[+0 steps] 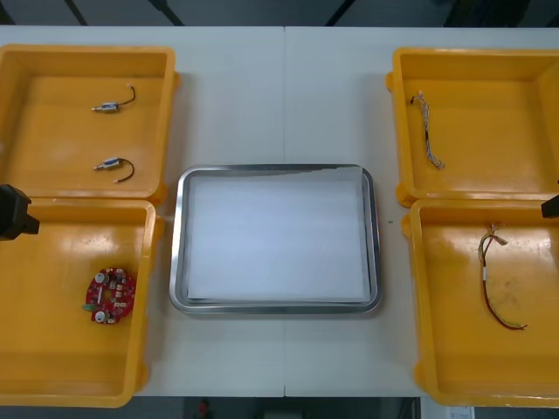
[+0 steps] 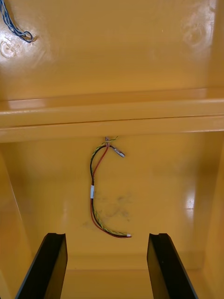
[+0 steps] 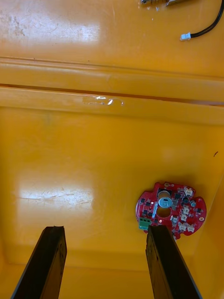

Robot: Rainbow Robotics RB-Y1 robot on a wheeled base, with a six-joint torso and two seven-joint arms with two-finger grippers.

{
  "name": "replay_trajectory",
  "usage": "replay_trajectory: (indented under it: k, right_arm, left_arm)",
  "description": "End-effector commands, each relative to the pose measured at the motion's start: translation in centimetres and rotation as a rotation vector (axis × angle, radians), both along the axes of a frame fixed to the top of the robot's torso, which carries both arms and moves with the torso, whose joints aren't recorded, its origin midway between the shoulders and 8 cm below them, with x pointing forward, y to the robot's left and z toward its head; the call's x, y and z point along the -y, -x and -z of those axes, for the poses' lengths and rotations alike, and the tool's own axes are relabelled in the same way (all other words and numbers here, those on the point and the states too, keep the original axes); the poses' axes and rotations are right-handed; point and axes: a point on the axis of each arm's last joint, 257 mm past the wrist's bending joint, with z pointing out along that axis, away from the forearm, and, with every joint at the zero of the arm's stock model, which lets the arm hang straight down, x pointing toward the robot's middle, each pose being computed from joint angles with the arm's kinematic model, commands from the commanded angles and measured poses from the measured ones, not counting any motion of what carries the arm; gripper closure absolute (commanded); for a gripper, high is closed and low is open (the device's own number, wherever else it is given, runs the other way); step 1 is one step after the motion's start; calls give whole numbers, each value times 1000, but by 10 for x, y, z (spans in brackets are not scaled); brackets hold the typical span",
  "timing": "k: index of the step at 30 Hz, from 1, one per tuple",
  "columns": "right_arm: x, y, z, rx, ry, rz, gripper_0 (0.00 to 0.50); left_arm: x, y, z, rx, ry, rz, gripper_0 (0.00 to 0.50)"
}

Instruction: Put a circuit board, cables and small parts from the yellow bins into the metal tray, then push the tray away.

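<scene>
1. Hovering over the lower-left bin [image 1: 52, 367], the left gripper [image 3: 105, 266] has its fingers spread with nothing between them. In the front view it shows as a black block at the left edge of the frame, mid-height.
2. The board [image 1: 110, 295] lies flat on that bin's floor, in the lower left of the front frame, toward the wall nearest the tray [image 1: 179, 240]. In the left wrist view it sits just beyond the tip of one finger (contact cannot be judged).
3. The right gripper [image 2: 107, 266] is likewise spread and holds nothing, above the lower-right bin [image 1: 454, 349]. In the front view it shows as a black corner at the right edge, mid-height.
4. The red-yellow cable [image 1: 498, 279] lies in a loose curve on the lower-right bin's floor. In the right wrist view it lies beyond the fingers, in line with the gap between them and apart from both.
5. The upper-right bin [image 1: 489, 78] holds the blue-white cable [image 1: 428, 131], near its left wall.
6. The upper-left bin [image 1: 52, 87] holds two small metal parts [image 1: 106, 107], one above the other in the frame, each trailing a short black cable [image 3: 205, 31].
7. The tray sits at the centre of the front frame, on the table [image 1: 279, 96] between the bins, with a shiny rim and a white inside.
</scene>
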Motion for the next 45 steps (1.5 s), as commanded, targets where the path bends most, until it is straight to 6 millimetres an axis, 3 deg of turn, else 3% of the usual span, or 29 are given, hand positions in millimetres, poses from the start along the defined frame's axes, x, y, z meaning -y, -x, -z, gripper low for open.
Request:
replay_trajectory:
  k: [1, 45]
  right_arm:
    - [0, -2, -7, 33, 23, -39, 0]
    - [0, -2, -7, 33, 23, -39, 0]
  left_arm:
    - [-9, -4, -14, 23, -72, 63, 0]
    - [-9, -4, -14, 23, -72, 63, 0]
